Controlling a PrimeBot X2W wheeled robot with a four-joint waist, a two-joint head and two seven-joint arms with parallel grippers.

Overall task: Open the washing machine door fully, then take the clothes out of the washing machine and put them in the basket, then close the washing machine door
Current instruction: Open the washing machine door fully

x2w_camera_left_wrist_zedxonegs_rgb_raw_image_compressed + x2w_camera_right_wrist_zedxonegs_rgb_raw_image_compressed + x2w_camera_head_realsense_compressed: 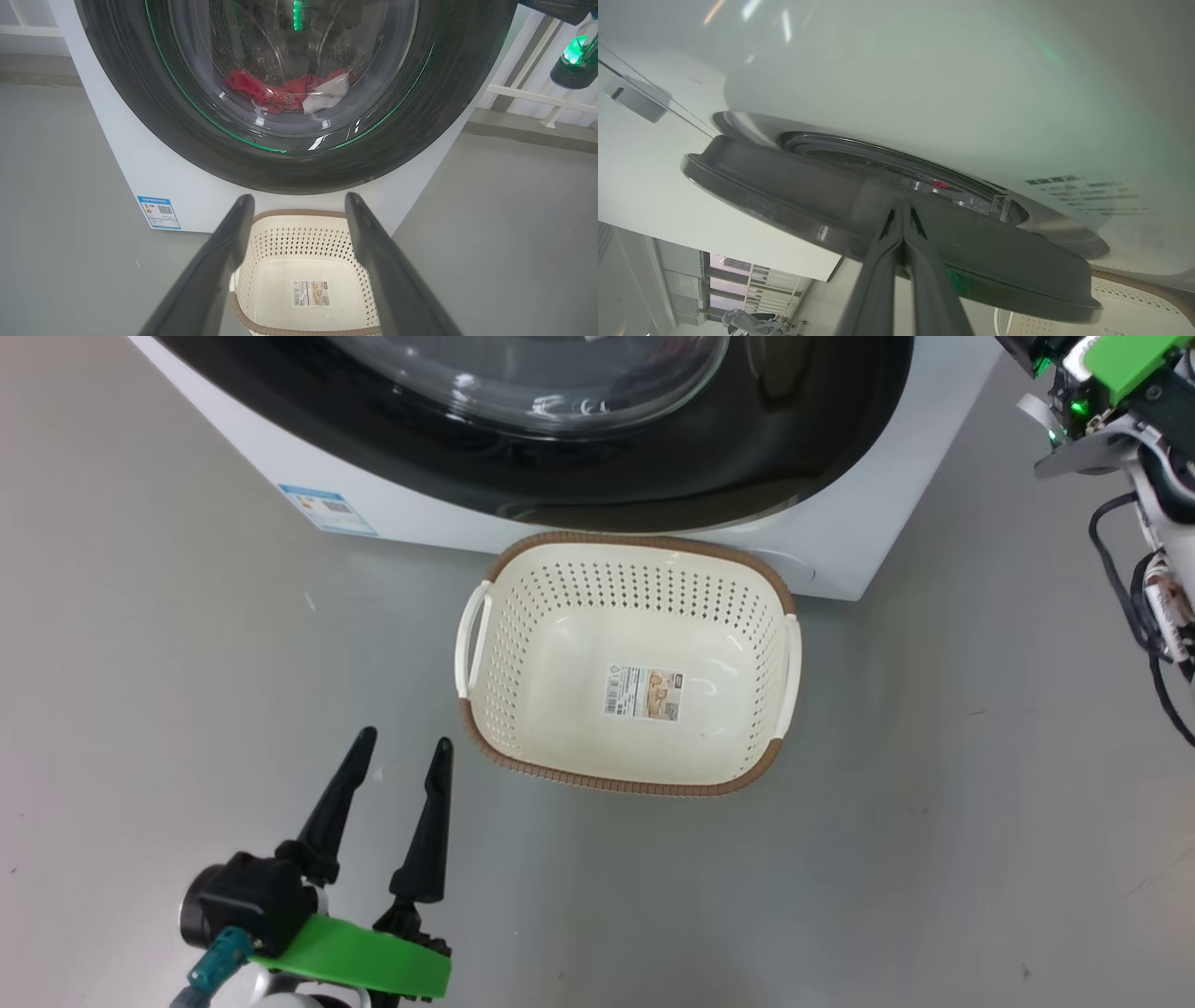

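Head view: basket (pixel 541 616) sits on the floor, just in front of the washer (pixel 233 439).
Clothes (pixel 280 95): red and white, inside behind the door (pixel 140 116) glass; letters "BU" show.
Left end effector (pixel 404 738): fingers wide apart, holding nothing, near the basket.
Right end effector (pixel 902 210): fingers pressed together, tips at the door's black rim.
Blue label (pixel 327 510): square code, words too small.
Sticker (pixel 644 692): barcode, on the basket bottom.

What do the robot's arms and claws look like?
The left claw has two long, tapering black fingers on a round black body, with a bright green plastic plate and a teal plug. The right claw has matching dark fingers; its arm shows green plastic, a silver bracket, a green light and looping black cables.
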